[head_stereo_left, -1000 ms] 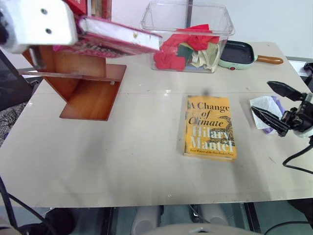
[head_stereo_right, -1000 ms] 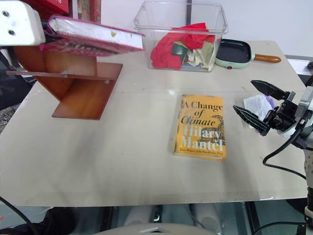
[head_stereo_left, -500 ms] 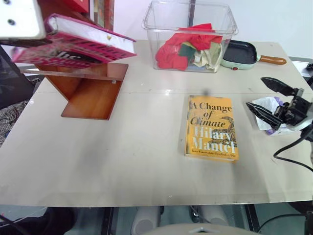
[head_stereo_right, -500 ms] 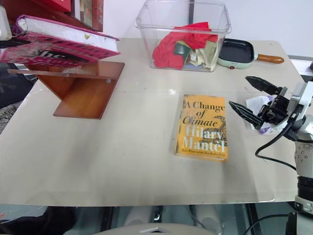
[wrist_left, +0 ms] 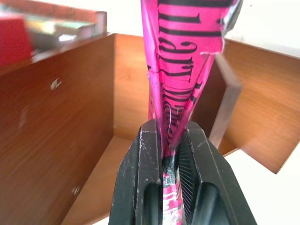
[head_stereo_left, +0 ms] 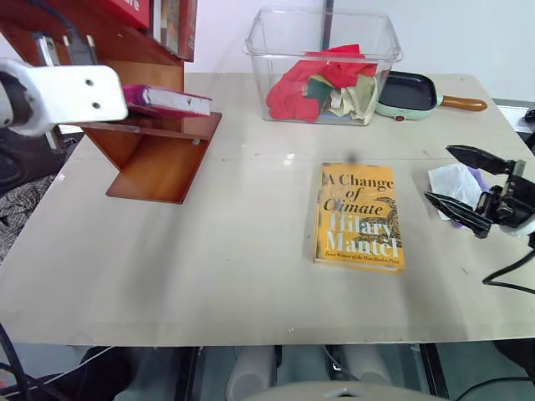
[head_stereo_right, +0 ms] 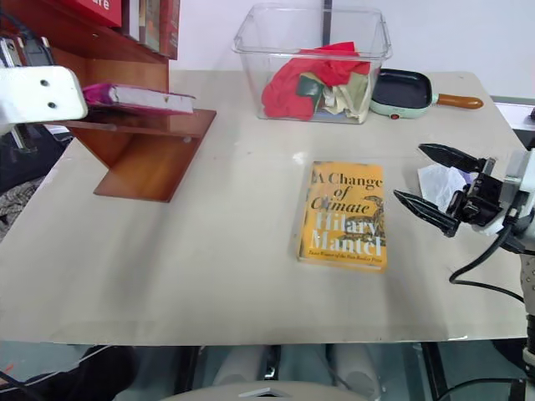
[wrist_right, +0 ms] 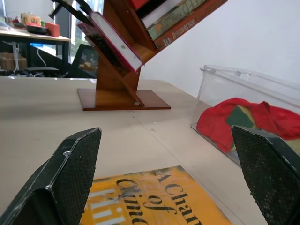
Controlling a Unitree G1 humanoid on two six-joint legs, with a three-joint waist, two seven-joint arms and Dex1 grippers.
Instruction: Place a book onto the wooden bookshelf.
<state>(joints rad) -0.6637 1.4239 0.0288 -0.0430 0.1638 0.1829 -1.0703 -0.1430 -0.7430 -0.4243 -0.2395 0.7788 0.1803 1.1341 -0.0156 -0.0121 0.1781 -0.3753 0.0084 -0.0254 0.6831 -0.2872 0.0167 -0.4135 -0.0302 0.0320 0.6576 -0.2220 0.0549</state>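
The pink book (head_stereo_left: 170, 101) lies along the lower slanted board of the wooden bookshelf (head_stereo_left: 158, 159) at the table's far left. Its white page edges (wrist_right: 116, 42) face outward. My left gripper (wrist_left: 171, 131) is shut on the book's near end, with the pink cover pinched between the two black fingers (wrist_left: 148, 154). In the eye views the white wrist housing hides that grip. My right gripper (head_stereo_left: 441, 174) hovers open over the table's right side, holding nothing, well apart from the shelf.
A yellow book (head_stereo_left: 359, 217) lies flat mid-table. Behind it stands a clear plastic bin (head_stereo_left: 322, 58) of red and pale cloths, with a small green pan (head_stereo_left: 408, 90) beside it. A crumpled tissue (head_stereo_left: 456, 178) sits under the right gripper. Red books (head_stereo_right: 150, 17) stand on the upper shelf.
My left arm has come down and to the left, bringing the pink book from above the shelf onto its lower board. The right gripper has stayed open in about the same place.
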